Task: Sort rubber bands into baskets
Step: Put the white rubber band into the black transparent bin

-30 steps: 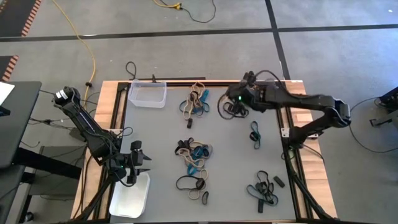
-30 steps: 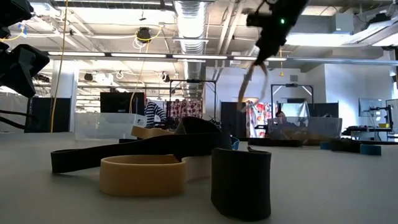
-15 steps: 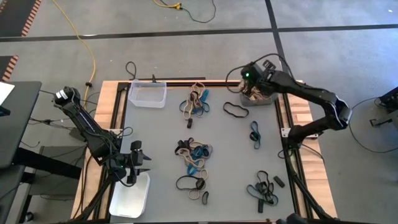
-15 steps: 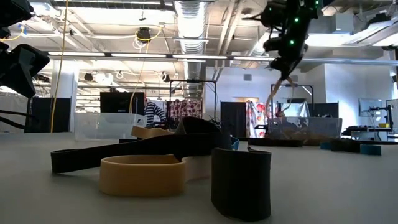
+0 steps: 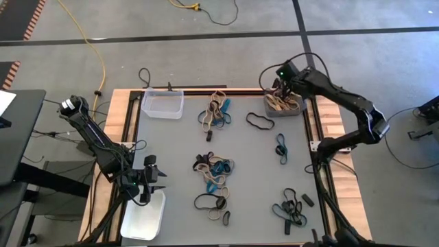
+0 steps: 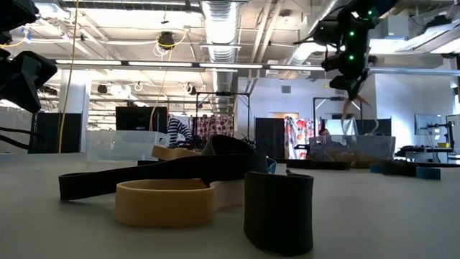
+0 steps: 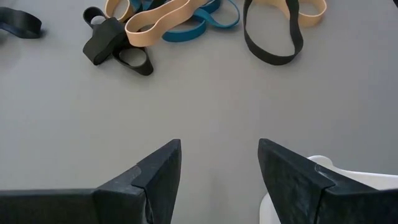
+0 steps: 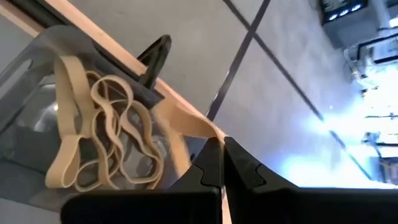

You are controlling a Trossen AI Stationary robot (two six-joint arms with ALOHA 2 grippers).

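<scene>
My right gripper (image 5: 282, 84) is shut on a tan rubber band (image 8: 181, 118) above the dark grey basket (image 5: 296, 110) at the table's far right, which holds several tan bands (image 8: 106, 137). My left gripper (image 5: 146, 181) waits open near the left front, just beyond the white basket (image 5: 143, 218). The clear basket (image 5: 162, 105) stands at the far left. Loose rubber bands in black, tan and teal lie in heaps on the table (image 5: 216, 113) (image 5: 214, 171) (image 5: 291, 209). A single black band (image 5: 259, 122) lies flat left of the grey basket. My right gripper pinches one end of the tan band (image 8: 208, 132) between its two fingertips, which slant down from above. The band hangs slack below the fingers (image 6: 350, 108) over the grey basket. Whether its lower end touches the bands inside, I cannot tell.
A teal band (image 5: 281, 147) lies apart at mid right. In the low view, tan (image 6: 165, 203) and black bands (image 6: 279, 211) stand close to the camera. The wooden table frame (image 5: 328, 120) runs beside the grey basket. A yellow cable (image 5: 96, 62) lies on the floor beyond.
My right gripper has swung toward the table's right edge, from above the single black band to above the dark grey basket, turning as it went. The tan band has travelled with it, hanging below the shut fingers.
</scene>
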